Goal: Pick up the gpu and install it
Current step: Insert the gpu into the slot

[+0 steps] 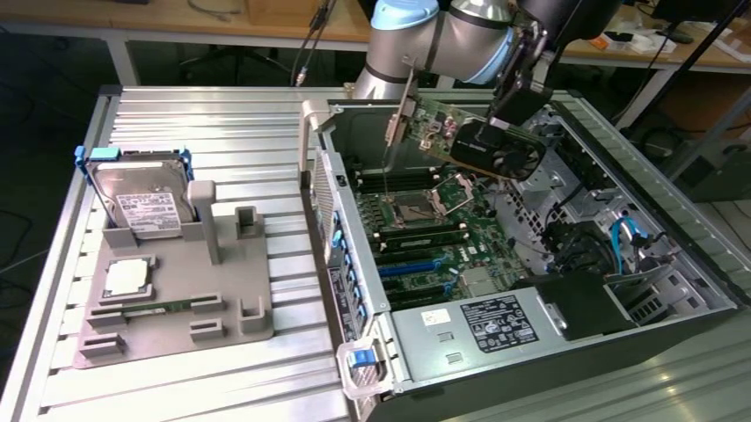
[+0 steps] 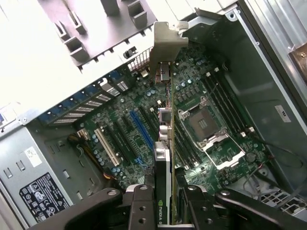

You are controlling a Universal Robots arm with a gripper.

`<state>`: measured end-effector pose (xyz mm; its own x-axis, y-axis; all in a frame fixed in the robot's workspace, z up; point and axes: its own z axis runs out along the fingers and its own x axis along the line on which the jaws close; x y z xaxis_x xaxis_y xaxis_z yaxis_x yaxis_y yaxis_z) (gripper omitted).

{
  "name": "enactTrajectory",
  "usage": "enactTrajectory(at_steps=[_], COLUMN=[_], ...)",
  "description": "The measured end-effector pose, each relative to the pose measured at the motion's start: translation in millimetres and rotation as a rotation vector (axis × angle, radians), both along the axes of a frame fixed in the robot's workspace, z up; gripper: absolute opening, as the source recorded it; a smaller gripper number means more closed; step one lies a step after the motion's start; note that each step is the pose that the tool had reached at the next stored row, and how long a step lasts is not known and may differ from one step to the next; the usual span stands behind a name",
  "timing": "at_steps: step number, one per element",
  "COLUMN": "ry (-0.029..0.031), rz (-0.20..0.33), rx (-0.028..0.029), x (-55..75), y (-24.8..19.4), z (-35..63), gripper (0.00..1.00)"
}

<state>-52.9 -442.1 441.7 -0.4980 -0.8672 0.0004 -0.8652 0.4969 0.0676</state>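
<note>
Gripper (image 1: 507, 123): jaws partly closed, pinching the gpu (image 1: 441, 127) by its edge. Gpu: held aloft over the motherboard (image 1: 428, 237) in the open computer case (image 1: 657, 290). Bench (image 1: 211, 114): ribbed metal. Hard drive (image 1: 141, 198) stands in a grey holder (image 1: 176, 303) near the bench edge on the exterior view's left.

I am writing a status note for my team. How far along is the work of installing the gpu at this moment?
Done: the gpu is picked up and no longer on the grey holder. In hand: the hand is shut on it and holds it in the air inside the open computer case, above the motherboard. Left: the card is not yet seated in a slot.
</note>
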Motion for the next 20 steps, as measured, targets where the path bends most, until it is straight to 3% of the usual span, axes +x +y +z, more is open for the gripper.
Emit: enactTrajectory(at_steps=[20], ry=[0.0], rz=[0.236], rx=[0.0001], x=[0.3], y=[0.0], z=[-0.1], gripper=[0.27])
